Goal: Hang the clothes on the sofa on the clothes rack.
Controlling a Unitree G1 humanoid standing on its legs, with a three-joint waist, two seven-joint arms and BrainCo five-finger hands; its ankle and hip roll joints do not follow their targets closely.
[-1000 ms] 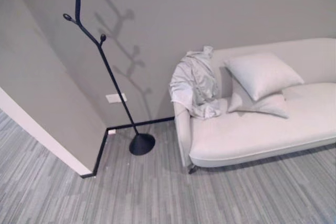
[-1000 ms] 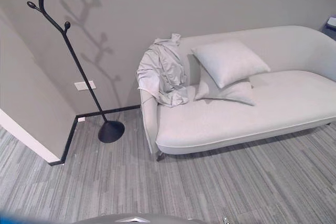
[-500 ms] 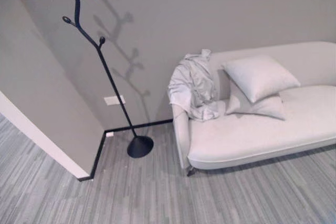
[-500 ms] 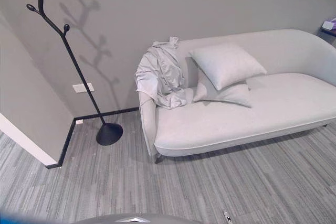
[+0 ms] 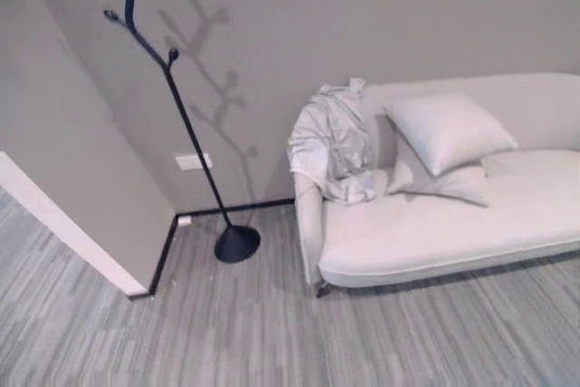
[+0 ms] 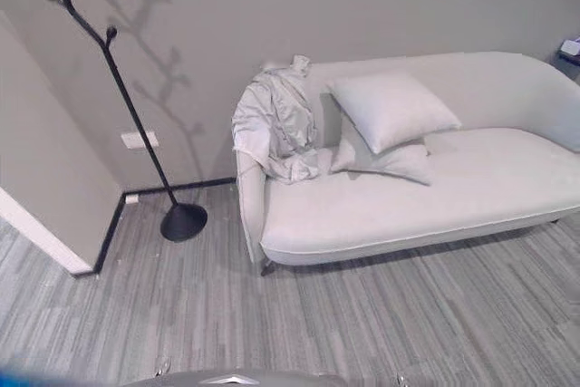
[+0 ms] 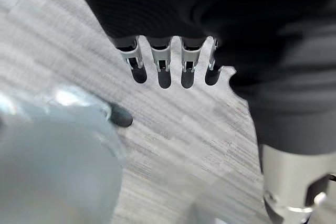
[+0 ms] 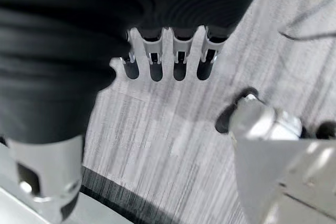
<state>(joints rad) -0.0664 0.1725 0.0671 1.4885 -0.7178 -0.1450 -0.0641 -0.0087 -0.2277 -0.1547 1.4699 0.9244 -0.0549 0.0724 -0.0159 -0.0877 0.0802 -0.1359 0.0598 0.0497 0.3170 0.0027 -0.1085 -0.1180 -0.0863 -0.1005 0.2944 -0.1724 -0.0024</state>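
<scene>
Left hand: seen in its wrist view above the grey striped floor; fingers hang straight down in a row, relaxed, holding nothing.
Right hand: seen in its wrist view, also over the floor; fingers straight and loose, nothing between them.
Clothes: one pale grey garment, crumpled and draped over the sofa's left armrest and the left end of the backrest, its lower hem lying on the seat.
Sofa: one, light cream, standing against the wall, its left end nearest the rack.
Pillows: two, at the left end of the seat just right of the garment; the upper pillow leans tilted on the backrest, the lower pillow lies flatter under it, and the two touch.
Clothes rack: one, black, branch-shaped with knobbed pegs, its round base on the floor in the wall corner, left of the sofa and apart from it.
Wall socket: one white plate, low on the wall behind the rack's stem.
Edges: a projecting wall corner juts out left of the rack base.
Open room: bare floor stretches in front of the sofa and the rack; a strip of floor separates base and armrest.
</scene>
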